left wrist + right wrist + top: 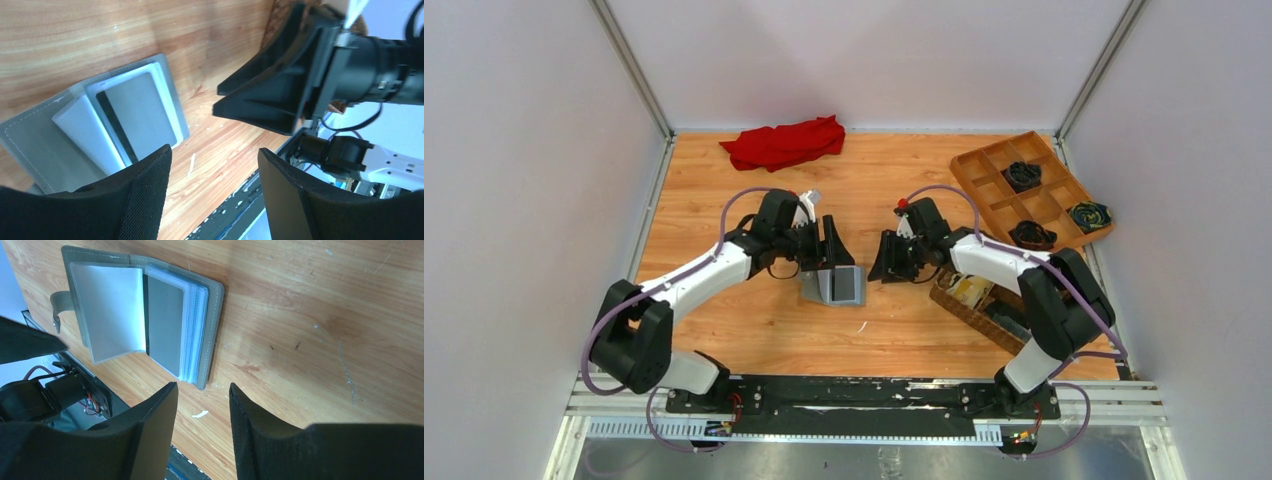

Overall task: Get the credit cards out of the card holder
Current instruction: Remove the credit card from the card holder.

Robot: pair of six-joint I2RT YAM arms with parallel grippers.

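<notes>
The grey card holder (836,286) lies open on the table between my two grippers. In the right wrist view the card holder (102,305) shows a pale inner flap and a stack of clear sleeves, with a grey card (166,327) in the top sleeve. The same card (145,112) shows in the left wrist view. My left gripper (832,255) hovers just behind the holder, open and empty (215,155). My right gripper (889,262) hangs to the holder's right, open and empty (202,387). A tan-gold flat piece (969,290), seemingly a card, lies in the basket.
A brown woven basket (984,318) sits under my right forearm. A wooden divided tray (999,185) with dark bundles stands at the back right. A red cloth (784,142) lies at the back. A white scrap (200,414) lies near the holder.
</notes>
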